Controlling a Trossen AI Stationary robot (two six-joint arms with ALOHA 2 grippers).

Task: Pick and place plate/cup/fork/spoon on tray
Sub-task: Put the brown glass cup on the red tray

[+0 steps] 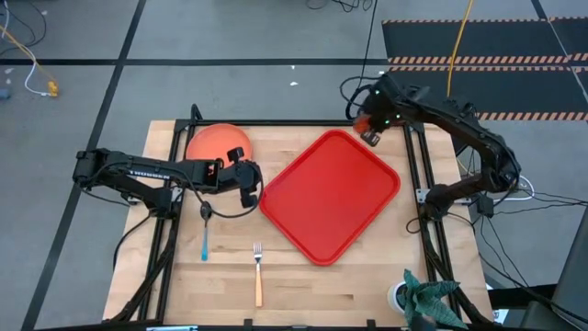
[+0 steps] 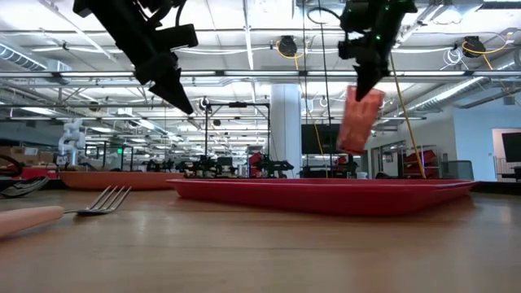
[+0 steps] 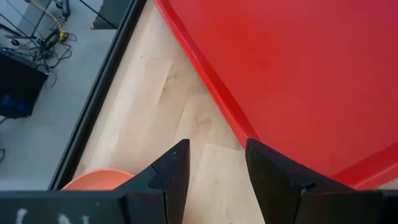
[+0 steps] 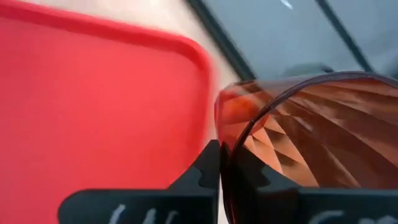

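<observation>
The red tray (image 1: 331, 195) lies on the table's middle right. The orange plate (image 1: 219, 142) lies flat at the far left. The blue-handled spoon (image 1: 206, 225) and the orange-handled fork (image 1: 258, 271) lie near the front left. My left gripper (image 1: 250, 182) is open and empty above bare wood between the plate and the tray (image 3: 298, 68). My right gripper (image 1: 369, 131) is shut on the amber cup (image 2: 360, 120), high over the tray's far right corner. My right gripper pinches the cup's wall at its rim (image 4: 225, 134), one finger (image 4: 208, 168) outside and the other, seen through the wall, inside. The fingers come from above, pointing down. The cup hangs tilted below them, lifted clear of the tray (image 2: 326, 194).
A green plant-like thing (image 1: 424, 296) stands at the near right corner. Black frame rails (image 1: 170, 239) run along the table's left and right sides. Bare wood lies in front of the tray.
</observation>
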